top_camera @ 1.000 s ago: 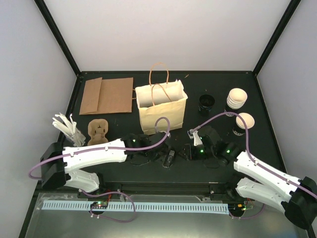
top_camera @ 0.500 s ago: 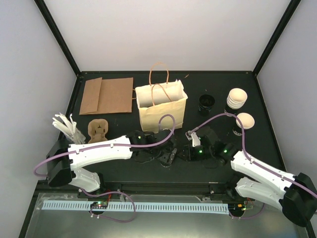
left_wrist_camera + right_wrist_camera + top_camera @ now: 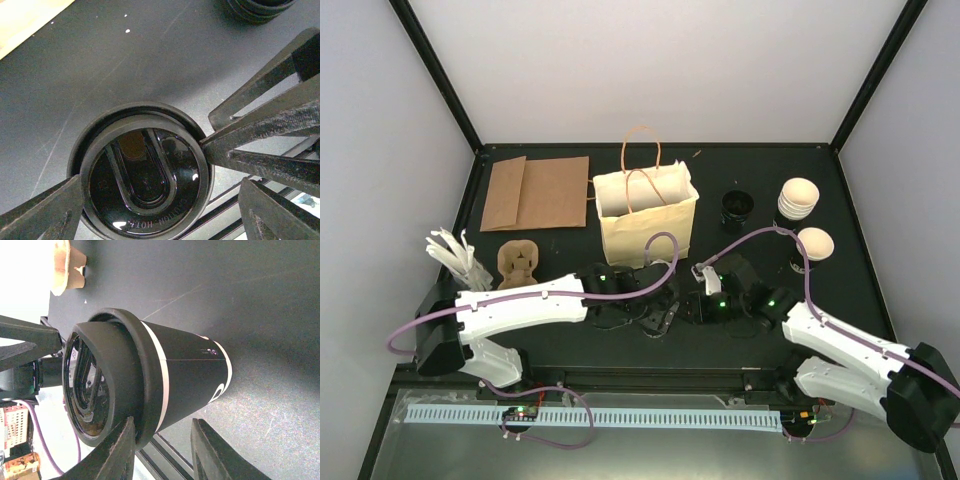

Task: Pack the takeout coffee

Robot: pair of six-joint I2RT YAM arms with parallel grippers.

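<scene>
The takeout coffee (image 3: 190, 370) is a black paper cup with white bands and a black lid (image 3: 145, 185). It stands on the dark table near the front edge, between my two grippers. My left gripper (image 3: 140, 161) comes down over it from above, and one finger is at the lid's rim, the other stands clear of it. My right gripper (image 3: 164, 420) is turned on its side against the cup's near wall. Its jaws stand partly apart, one finger touching the lid's skirt, the other by the cup's body. The cream paper bag (image 3: 650, 235) stands open behind them.
A flat brown bag (image 3: 535, 192) lies at the back left. A cardboard cup holder (image 3: 518, 263) and white stirrers (image 3: 455, 252) sit at the left. Black lids (image 3: 737, 207), stacked cups (image 3: 799, 197) and a single cup (image 3: 814, 243) stand at the right.
My left arm has reached further right over the cup and its jaws have narrowed around the lid. My right gripper has edged left and closed a little.
</scene>
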